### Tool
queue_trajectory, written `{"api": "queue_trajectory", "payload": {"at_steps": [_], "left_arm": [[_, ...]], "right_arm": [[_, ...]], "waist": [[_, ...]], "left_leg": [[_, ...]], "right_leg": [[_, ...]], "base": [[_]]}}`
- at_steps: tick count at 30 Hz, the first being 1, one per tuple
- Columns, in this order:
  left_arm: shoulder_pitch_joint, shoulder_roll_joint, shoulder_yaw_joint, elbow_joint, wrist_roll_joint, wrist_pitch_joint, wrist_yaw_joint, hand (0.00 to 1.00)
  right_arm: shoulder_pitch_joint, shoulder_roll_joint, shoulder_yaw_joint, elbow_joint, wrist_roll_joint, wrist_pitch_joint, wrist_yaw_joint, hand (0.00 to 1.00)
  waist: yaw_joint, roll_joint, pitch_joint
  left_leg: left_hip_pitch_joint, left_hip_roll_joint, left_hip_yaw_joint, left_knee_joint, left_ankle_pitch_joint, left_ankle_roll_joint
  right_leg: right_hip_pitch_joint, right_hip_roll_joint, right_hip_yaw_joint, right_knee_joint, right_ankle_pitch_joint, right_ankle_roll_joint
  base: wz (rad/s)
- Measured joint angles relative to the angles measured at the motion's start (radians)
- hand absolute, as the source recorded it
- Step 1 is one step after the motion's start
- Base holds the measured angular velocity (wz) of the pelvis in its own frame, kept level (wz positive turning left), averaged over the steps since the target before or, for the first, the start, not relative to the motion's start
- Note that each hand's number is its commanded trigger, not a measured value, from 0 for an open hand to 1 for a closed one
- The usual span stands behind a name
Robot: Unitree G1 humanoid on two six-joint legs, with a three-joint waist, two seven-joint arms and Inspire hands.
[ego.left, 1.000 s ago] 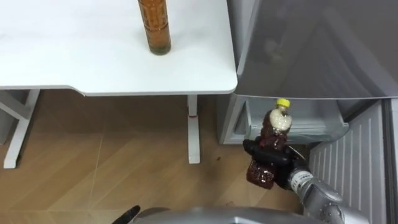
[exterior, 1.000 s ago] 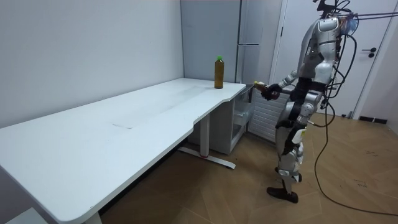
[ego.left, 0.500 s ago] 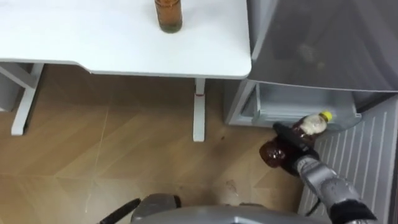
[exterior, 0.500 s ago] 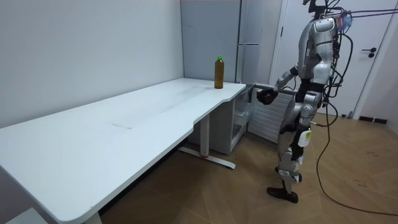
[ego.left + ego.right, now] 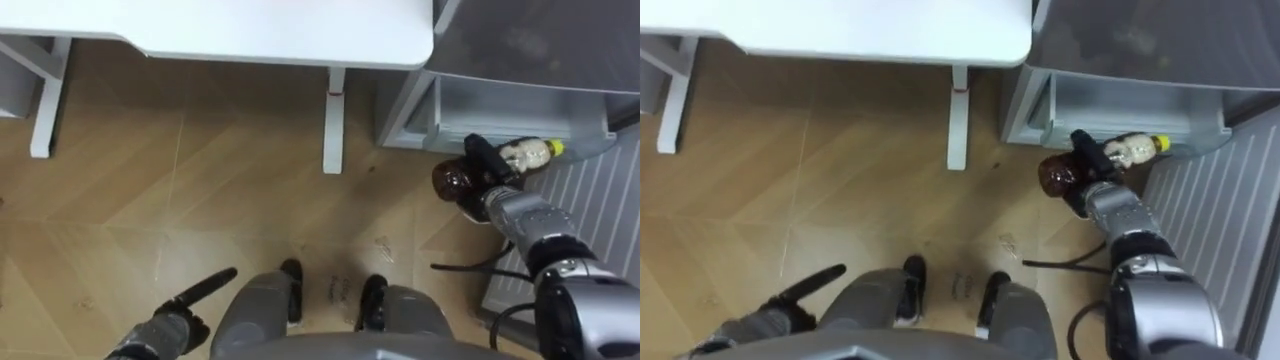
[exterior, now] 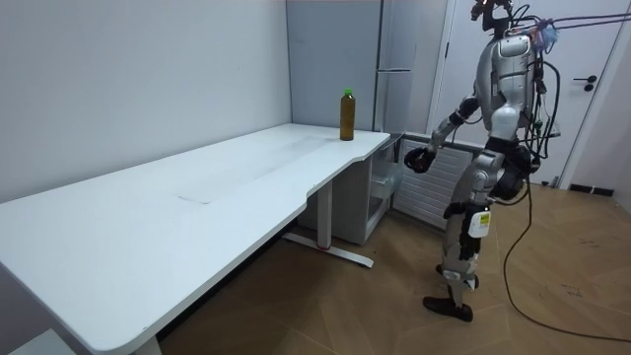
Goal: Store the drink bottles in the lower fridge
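My right hand (image 5: 489, 180) is shut on a dark drink bottle (image 5: 452, 184) with a yellow cap. The bottle lies almost level, its cap pointing right toward the open lower fridge compartment (image 5: 520, 105), just in front of the compartment's lower edge. In the room view I stand at the white table's end, facing the fridge (image 6: 394, 59), with that hand (image 6: 419, 159) held out low. A second bottle (image 6: 347, 116), amber with a green cap, stands on the table's far corner. My left hand (image 5: 185, 308) hangs low at my side with its fingers straight.
The white table (image 5: 250, 30) lies to the left of the fridge, its leg (image 5: 335, 120) close to the fridge's side. The open fridge door (image 5: 590, 220), ribbed inside, stands to my right. Wooden floor spreads beneath me.
The head camera has tilted down, so the table has slid up the view. My right hand has lowered and swung the bottle so its cap points right, closer to the lower compartment.
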Motion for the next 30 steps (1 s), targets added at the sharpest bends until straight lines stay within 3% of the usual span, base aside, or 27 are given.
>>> {"api": "queue_trajectory", "payload": {"at_steps": [4,8,13,16,30], "left_arm": [[-0.022,-0.008,-0.031,-0.006,-0.002,-0.024,0.015,0.00],[-0.017,-0.007,-0.035,-0.012,-0.002,-0.038,0.049,0.00],[-0.021,-0.008,-0.042,-0.006,-0.003,-0.060,0.089,0.00],[-0.020,-0.009,-0.031,-0.001,-0.006,-0.072,0.110,0.00],[-0.021,-0.007,-0.051,-0.001,-0.043,-0.103,0.132,0.00]], "right_arm": [[-0.059,-0.036,0.000,0.002,-0.047,0.000,-0.068,1.00],[-0.106,-0.090,0.000,-0.002,-0.042,-0.004,-0.105,1.00],[-0.204,-0.141,-0.046,-0.004,-0.045,-0.054,-0.205,1.00],[-0.220,-0.152,-0.049,-0.023,-0.053,-0.083,-0.241,1.00],[-0.221,-0.178,-0.043,-0.188,-0.038,-0.112,-0.350,1.00]], "waist": [[-0.002,-0.006,0.0057],[0.008,-0.005,0.0068],[0.026,-0.006,0.0089],[0.032,-0.005,0.0097],[0.047,-0.004,0.0100]], "left_leg": [[-0.093,-0.011,0.012,0.054,0.000,0.002],[-0.154,-0.005,0.013,0.086,0.001,0.000],[-0.217,-0.005,0.019,0.121,0.001,-0.001],[-0.231,-0.005,0.017,0.129,0.000,-0.001],[-0.265,-0.010,0.023,0.152,-0.009,0.000]], "right_leg": [[-0.115,-0.023,0.020,0.094,-0.028,-0.004],[-0.177,-0.019,0.025,0.124,-0.029,-0.010],[-0.249,-0.020,0.040,0.159,-0.030,-0.014],[-0.260,-0.020,0.038,0.163,-0.031,-0.015],[-0.304,-0.040,0.044,0.214,-0.058,-0.017]], "base": [[0.01],[0.00],[-0.04],[0.00],[0.03]]}}
